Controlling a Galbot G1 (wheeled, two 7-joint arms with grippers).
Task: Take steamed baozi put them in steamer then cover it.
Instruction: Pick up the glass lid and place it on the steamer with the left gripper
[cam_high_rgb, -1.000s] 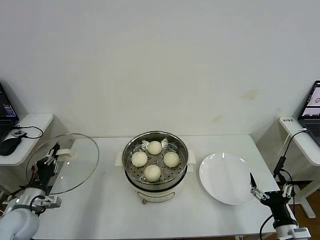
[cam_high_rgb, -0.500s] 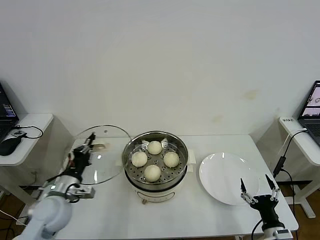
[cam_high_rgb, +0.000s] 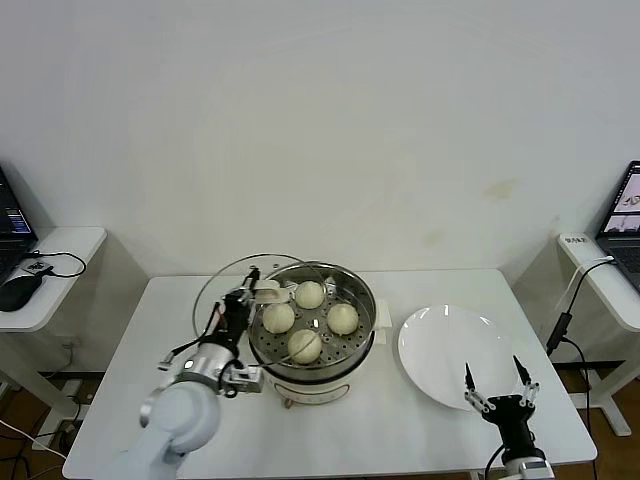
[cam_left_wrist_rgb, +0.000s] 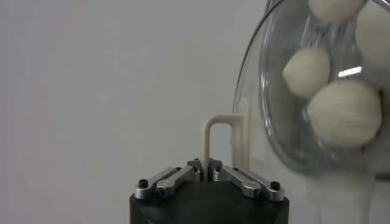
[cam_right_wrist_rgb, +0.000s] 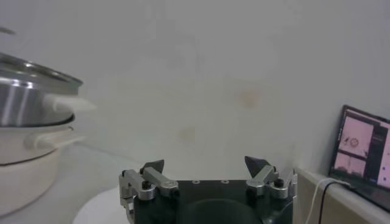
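The left gripper pinches the glass lid's handle at the steamer's nine o'clock, the four baozi are in, so next the lid must go on top; the right gripper waits open by the plate.

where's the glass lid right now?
Head view: the glass lid is held by its handle in the left gripper, tilted, overlapping the steamer's left rim, not yet seated.

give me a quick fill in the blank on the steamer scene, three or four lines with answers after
1. The steamer holds ____ buns.
2. The left pincer is shut on the handle of the glass ____.
3. The white plate has ____ buns on it.
4. The right pincer, near the plate, is ____.

Missing words: four; lid; no; open
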